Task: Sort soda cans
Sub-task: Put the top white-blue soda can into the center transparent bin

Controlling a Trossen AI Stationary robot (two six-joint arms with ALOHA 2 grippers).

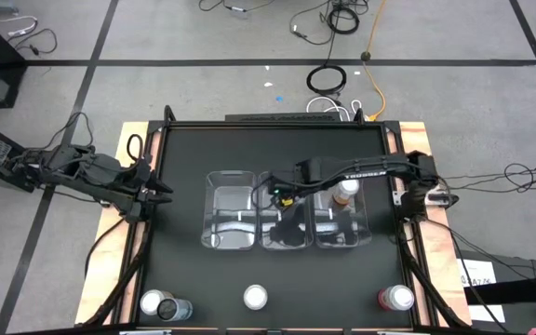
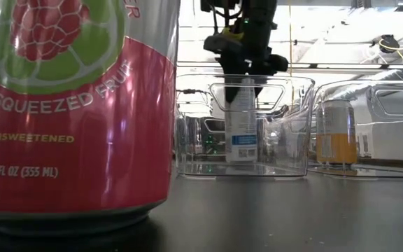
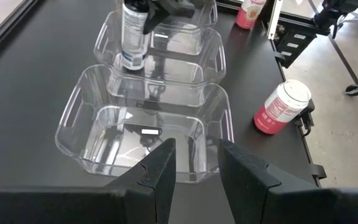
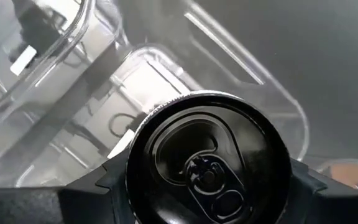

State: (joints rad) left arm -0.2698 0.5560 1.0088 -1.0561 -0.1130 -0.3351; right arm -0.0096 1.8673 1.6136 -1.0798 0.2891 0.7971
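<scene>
A white soda can (image 4: pixel 207 171) is held clenched at its top rim by the right pincer (image 1: pixel 285 199), upright inside the middle clear bin (image 1: pixel 287 223), seemingly so that it can be stood down level. An orange can (image 1: pixel 344 193) already stands in the right-hand bin (image 1: pixel 356 233); the left-hand bin (image 1: pixel 231 219) holds nothing. The left pincer (image 3: pixel 194 168) waits at nine o'clock by the worktop (image 1: pixel 184 270) edge, its fingers parted and grasping nothing. Along the six-o'clock edge four cans remain: a silver-topped can (image 1: pixel 152 302) touching a dark one (image 1: pixel 177 309) at seven o'clock, another (image 1: pixel 255 297) at six, and a red raspberry can (image 1: pixel 396 299) at five. Sorting is judged barely begun.
</scene>
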